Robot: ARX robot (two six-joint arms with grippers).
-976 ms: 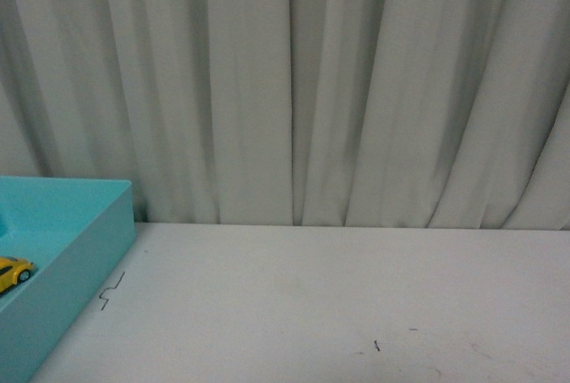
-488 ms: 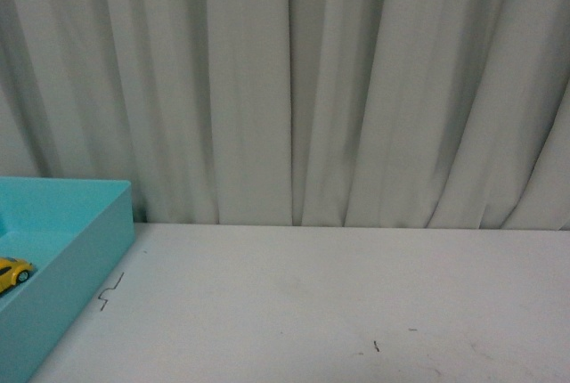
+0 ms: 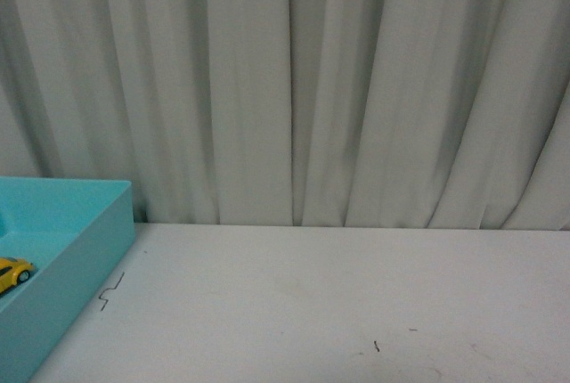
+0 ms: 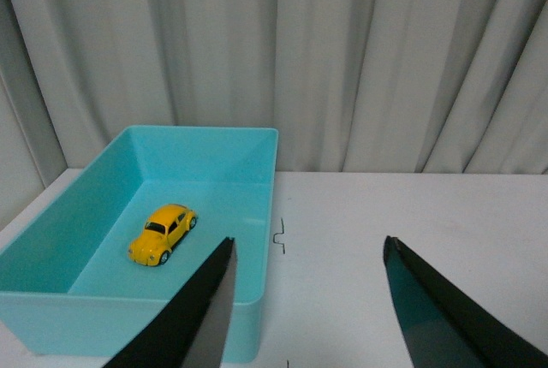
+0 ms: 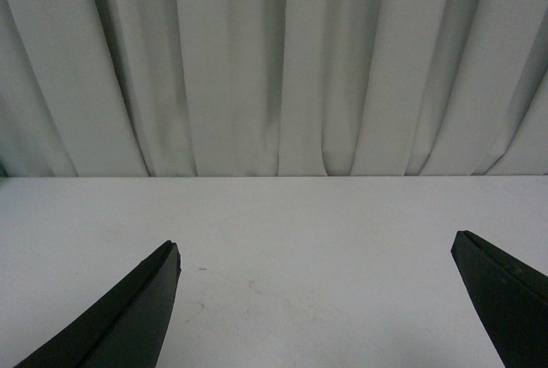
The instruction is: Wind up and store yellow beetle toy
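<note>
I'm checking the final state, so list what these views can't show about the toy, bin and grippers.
- Yellow beetle toy: front view's left edge cuts it off; wound state unknowable.
- Turquoise bin: likewise cropped there.
- Bin's near wall: left gripper finger partly covers it.
- Right gripper: only fingertips show.

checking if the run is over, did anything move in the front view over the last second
Nothing visibly changed. The yellow beetle toy sits in the same spot inside the teal bin, and the table looks as it did. Neither hand shows in the front view.
</note>
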